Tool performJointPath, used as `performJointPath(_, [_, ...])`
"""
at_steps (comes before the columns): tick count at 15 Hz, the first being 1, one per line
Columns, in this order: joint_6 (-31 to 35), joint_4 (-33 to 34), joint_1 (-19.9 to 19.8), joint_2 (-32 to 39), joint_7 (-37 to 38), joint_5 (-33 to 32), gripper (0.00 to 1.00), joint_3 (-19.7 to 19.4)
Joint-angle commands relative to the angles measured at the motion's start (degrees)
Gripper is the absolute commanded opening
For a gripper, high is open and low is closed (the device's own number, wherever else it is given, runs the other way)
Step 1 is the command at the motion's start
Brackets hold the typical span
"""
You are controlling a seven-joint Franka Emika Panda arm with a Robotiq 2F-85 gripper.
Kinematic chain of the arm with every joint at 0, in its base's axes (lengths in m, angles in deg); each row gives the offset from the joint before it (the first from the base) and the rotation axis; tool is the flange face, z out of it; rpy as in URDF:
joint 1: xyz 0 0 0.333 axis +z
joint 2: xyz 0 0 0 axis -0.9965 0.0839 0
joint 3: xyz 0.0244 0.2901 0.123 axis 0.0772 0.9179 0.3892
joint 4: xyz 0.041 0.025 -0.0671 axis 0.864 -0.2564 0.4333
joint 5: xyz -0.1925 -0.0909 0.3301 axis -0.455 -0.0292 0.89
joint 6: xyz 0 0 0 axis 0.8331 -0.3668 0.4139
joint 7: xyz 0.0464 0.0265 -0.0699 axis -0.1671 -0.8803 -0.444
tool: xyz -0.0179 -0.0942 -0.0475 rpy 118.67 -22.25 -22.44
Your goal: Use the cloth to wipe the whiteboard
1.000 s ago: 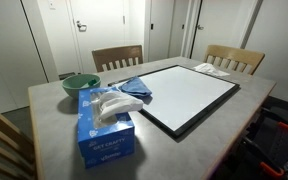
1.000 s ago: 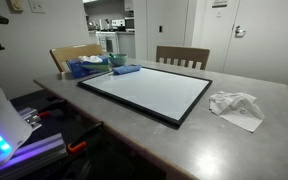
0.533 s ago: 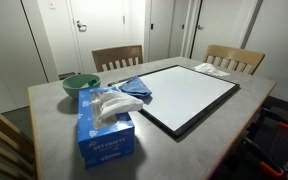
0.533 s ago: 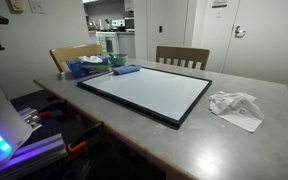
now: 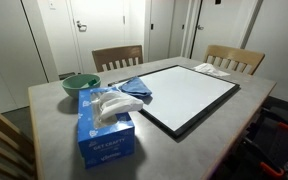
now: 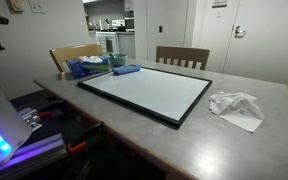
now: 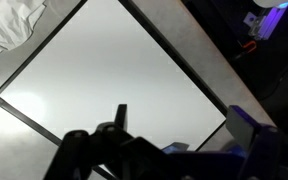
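Atop the smooth grey table (image 5: 46,128): large glossy white rectangular whiteboard (image 5: 189,95) with thin black frame, lying flat, long axis along the table's length. At its corner, small soft rumpled blue cloth (image 5: 134,90), near round green bowl (image 5: 81,85) and blue cardboard tissue box (image 5: 106,132). Past the opposite end, crumpled white paper (image 6: 236,105). Over the board, dark metal gripper (image 7: 149,150), jaws spread wide, empty.

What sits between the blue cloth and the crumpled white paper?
The whiteboard, its surface bare, fills almost the whole stretch from the cloth to the crumpled white paper, then a strip of table; seen in an exterior view.
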Motion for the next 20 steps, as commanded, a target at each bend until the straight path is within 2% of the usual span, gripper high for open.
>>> performJointPath(1, [-0.2, 0.7, -2.3, 1.0, -1.8, 0.2, 1.00, 2.5])
performJointPath(7, [-0.2, 1.5, -2.9, 2.0, -1.3, 0.9, 1.00, 3.0])
performJointPath(14, [8.1, -2.6, -0.8, 2.8, 17.5, -3.0, 1.00, 7.8])
performJointPath(20, [15.0, -6.8, 0.0, 3.3, 24.6, -4.9, 1.00, 11.1])
